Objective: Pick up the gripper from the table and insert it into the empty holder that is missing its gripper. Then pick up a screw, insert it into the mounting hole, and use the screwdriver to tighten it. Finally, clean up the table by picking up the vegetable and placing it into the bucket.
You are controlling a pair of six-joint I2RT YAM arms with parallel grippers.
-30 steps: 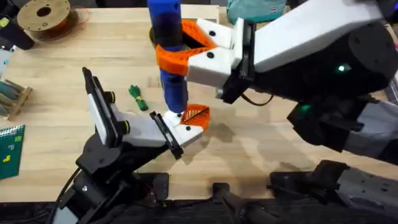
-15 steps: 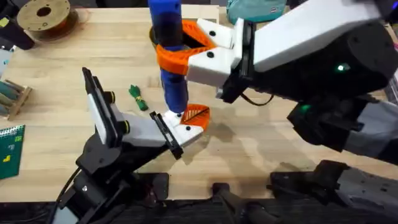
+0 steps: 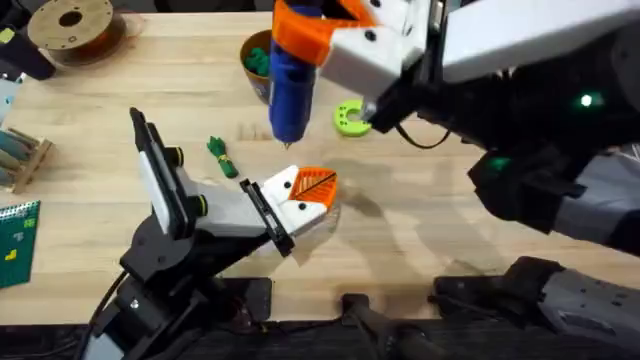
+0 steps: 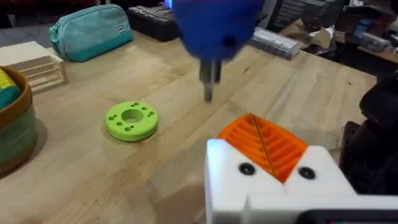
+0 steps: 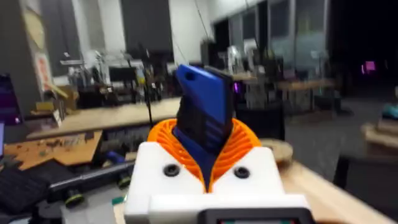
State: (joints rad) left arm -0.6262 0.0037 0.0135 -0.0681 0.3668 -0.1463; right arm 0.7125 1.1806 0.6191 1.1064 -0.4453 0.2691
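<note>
My right gripper (image 3: 300, 30) is shut on the blue screwdriver (image 3: 290, 85), which hangs upright with its metal tip in the air above the left gripper (image 3: 325, 195). In the right wrist view the screwdriver (image 5: 202, 115) stands between the orange pads. The left gripper (image 4: 258, 134) rests low over the table, shut, its orange fins pressed together. The orange gripper (image 3: 315, 181) sits in the white holder (image 3: 284, 188). Dark screw heads (image 4: 247, 168) show in the white blocks. The vegetable (image 3: 222, 157) lies on the table left of the jaw. The bucket (image 3: 256, 62) stands at the back.
A bright green ring disc (image 3: 350, 118) lies right of the screwdriver tip, and it appears as the green disc (image 4: 131, 120) in the left wrist view. A filament spool (image 3: 72, 25) is at the back left, a teal pouch (image 4: 90, 31) at the back. A wooden rack (image 3: 18, 155) stands at the left edge.
The right arm has lifted the screwdriver off the left gripper's white block, up and toward the back. The bucket and the green disc have come into sight. The left arm has stayed put.
</note>
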